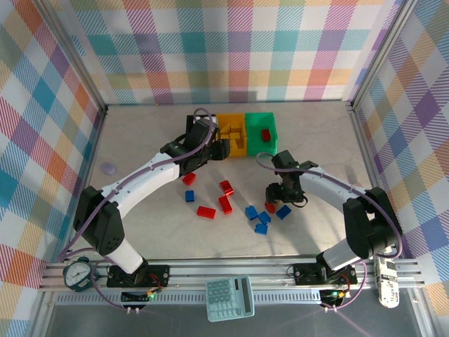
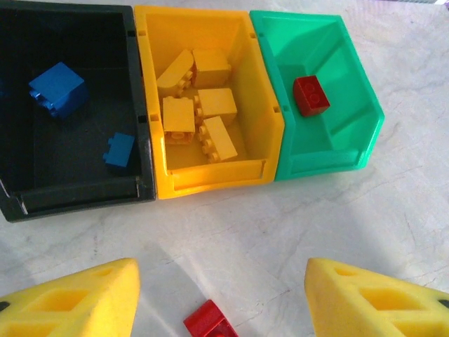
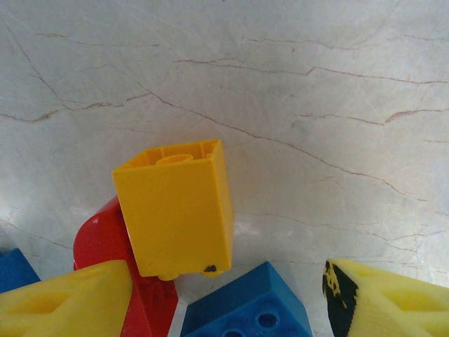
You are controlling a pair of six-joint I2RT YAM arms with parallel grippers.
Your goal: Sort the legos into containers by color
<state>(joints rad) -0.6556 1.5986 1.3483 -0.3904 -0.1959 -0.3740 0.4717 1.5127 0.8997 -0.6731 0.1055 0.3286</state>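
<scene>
**A:** Where did the yellow brick (image 3: 175, 210) sit?

**B:** On the tabletop (image 3: 316, 105), on the near side of the yellow bin (image 1: 231, 149) and off to its right, against a red brick (image 3: 98, 246).

**A:** And the grippers?

**B:** The right gripper (image 3: 224, 295) stood open astride that brick. The left gripper (image 2: 221, 298) hung open and empty just in front of that bin.

**A:** How would it handle?

**B:** Probably light, rigid and slick. I'd pinch its flat side walls squarely.

Black bin (image 2: 77, 200), yellow bin (image 2: 217, 179), green bin (image 2: 323, 165); red, blue, yellow legos (image 3: 175, 210); plaid walls (image 1: 245, 49); veined marble table (image 3: 316, 105).
</scene>
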